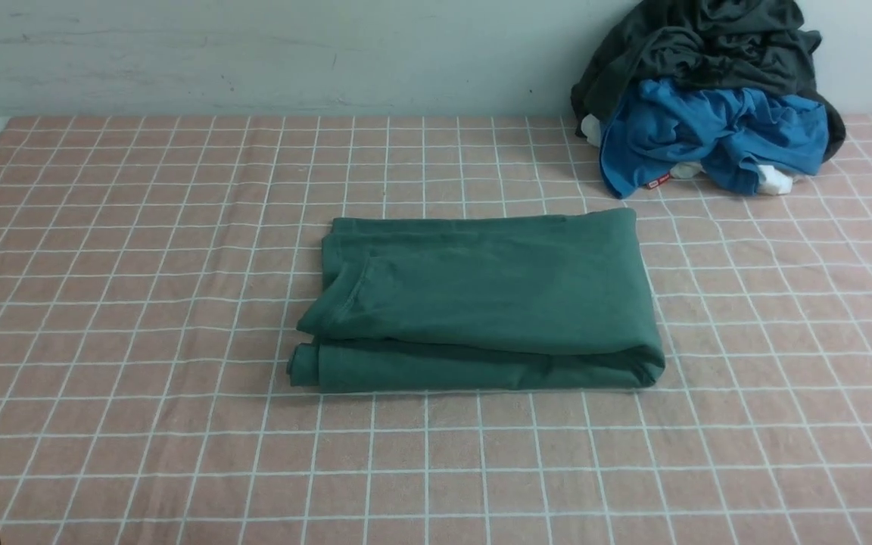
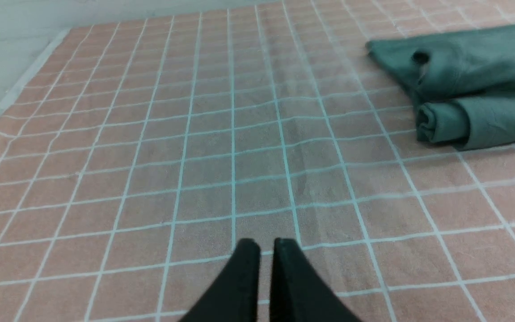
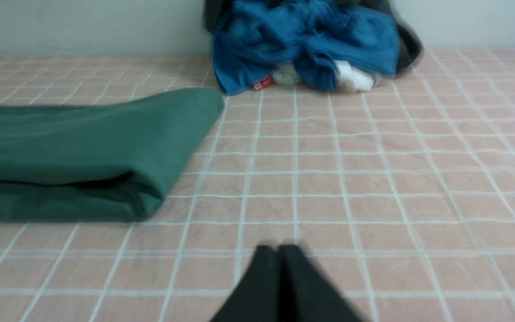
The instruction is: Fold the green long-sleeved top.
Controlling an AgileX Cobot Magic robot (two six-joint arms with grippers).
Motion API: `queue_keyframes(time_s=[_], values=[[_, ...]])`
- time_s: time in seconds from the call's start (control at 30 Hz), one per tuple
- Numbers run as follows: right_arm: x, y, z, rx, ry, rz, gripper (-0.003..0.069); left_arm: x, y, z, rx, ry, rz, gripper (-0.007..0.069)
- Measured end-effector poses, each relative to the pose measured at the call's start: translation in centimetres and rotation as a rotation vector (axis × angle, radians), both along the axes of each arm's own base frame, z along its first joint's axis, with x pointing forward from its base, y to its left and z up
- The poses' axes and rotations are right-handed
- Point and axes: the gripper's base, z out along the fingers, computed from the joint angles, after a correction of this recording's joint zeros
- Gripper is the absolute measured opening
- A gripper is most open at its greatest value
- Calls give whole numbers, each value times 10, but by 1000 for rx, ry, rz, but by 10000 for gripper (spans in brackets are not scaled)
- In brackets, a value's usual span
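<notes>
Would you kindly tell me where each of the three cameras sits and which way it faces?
Front view: between the arms, facing the wall; sees the folded green long-sleeved top and a clothes pile far right; only the left claw's tip shows, at the bottom left corner.
Left wrist view: on the left arm, low over the checked cloth; the left claw, shut, shows at the frame edge.
Right wrist view: on the right arm, facing the wall; the right claw, shut, shows.
Shared: all three see the top; front and right wrist views see the pile.

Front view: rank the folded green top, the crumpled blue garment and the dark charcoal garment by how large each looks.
1. Folded dark green cotton top, clearly largest.
2. Crumpled bright blue garment and dark charcoal-grey garment: they look alike, so unranked. Both sit farther from the camera, and the charcoal one is partly hidden behind the blue.
</notes>
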Motion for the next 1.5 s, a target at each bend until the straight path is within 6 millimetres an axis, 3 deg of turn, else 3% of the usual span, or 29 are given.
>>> queue_keyframes(time_s=[1.5], values=[[0, 0, 0, -19, -5, 12, -14, 0, 0, 0, -20, -2, 2, 30]])
